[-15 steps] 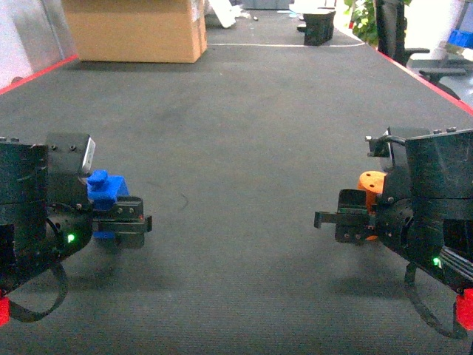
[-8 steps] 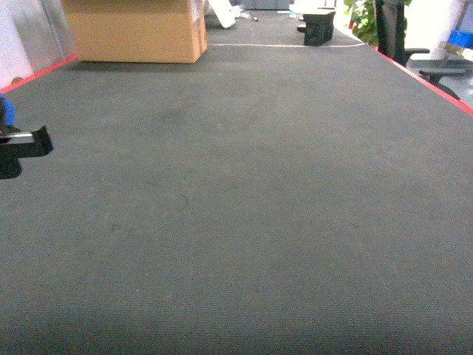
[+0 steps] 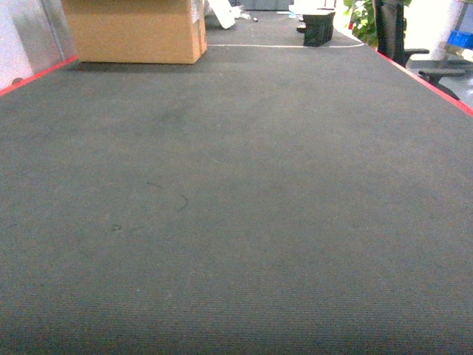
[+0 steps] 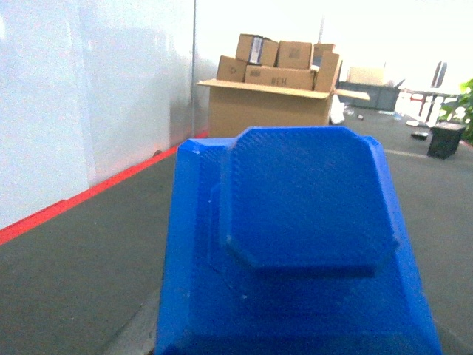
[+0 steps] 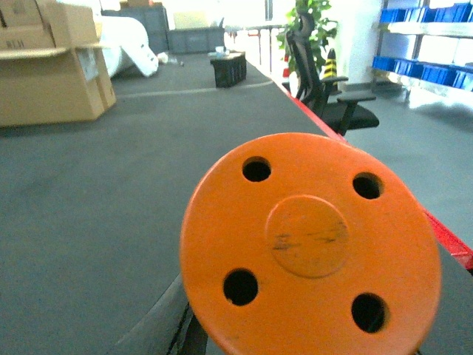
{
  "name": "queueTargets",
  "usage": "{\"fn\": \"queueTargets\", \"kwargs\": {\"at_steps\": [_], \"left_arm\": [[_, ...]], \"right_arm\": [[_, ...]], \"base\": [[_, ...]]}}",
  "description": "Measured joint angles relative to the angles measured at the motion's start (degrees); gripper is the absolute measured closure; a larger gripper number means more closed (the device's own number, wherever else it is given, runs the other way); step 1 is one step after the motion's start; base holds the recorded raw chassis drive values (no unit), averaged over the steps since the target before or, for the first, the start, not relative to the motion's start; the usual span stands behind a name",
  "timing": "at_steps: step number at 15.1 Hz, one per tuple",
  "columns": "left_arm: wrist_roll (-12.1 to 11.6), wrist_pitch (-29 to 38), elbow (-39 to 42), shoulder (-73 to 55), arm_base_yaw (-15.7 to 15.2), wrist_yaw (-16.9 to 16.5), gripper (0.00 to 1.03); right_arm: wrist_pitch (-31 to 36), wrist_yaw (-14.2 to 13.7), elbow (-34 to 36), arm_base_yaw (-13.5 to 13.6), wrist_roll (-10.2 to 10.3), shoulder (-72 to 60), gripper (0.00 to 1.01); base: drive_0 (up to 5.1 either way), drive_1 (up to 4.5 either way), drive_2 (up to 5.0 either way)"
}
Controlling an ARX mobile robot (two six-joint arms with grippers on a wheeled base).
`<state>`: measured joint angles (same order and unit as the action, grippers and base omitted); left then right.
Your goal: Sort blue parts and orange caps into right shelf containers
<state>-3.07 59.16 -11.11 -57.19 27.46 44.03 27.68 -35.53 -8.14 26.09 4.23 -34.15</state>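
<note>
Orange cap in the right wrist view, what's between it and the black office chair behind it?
Only dark carpet and its red edge strip separate the orange cap from the office chair, in the right wrist view.

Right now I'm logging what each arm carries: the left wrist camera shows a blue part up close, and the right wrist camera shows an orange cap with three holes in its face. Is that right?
Not quite. In the right wrist view the orange cap has four holes around a raised centre disc, not three. The blue part does fill the left wrist view as you say.
</note>
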Motion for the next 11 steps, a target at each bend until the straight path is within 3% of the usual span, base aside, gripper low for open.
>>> {"fn": "queueTargets", "kwargs": {"at_steps": [4,5,8,9,10,11], "left_arm": [[-0.68,-1.09,0.00,2.43,1.62,2.19,0.60],[-0.92,-1.79,0.00,2.93,2.21,2.71,0.60],[-1.60,-2.29,0.02,2.45,2.25,2.62,0.60],[-0.74,-10.05,-0.76,4.72,0.85,-1.33,0.60],[0.55,-19.76,-0.74,9.86,-1.97,-10.80,0.60],[1.60,-26.32,0.33,15.32,-5.22,-17.81,0.60]], "right_arm": [[-0.96,-2.16,0.31,1.51,-0.66,3.80,0.58],[1.77,-3.19,0.48,2.64,-1.44,4.59,0.58],[1.42,-2.84,0.59,2.80,-2.60,2.73,0.58],[-1.62,-0.98,0.11,2.23,-2.78,3.76,0.58],[-8.11,6.51,-0.15,-0.83,-3.15,6.99,0.58],[-11.41,11.78,0.55,-4.52,-3.34,10.05,0.58]], "base": [[0.0,0.00,0.0],[0.0,0.00,0.0],[0.0,0.00,0.0],[0.0,0.00,0.0],[0.0,0.00,0.0],[0.0,0.00,0.0]]}}
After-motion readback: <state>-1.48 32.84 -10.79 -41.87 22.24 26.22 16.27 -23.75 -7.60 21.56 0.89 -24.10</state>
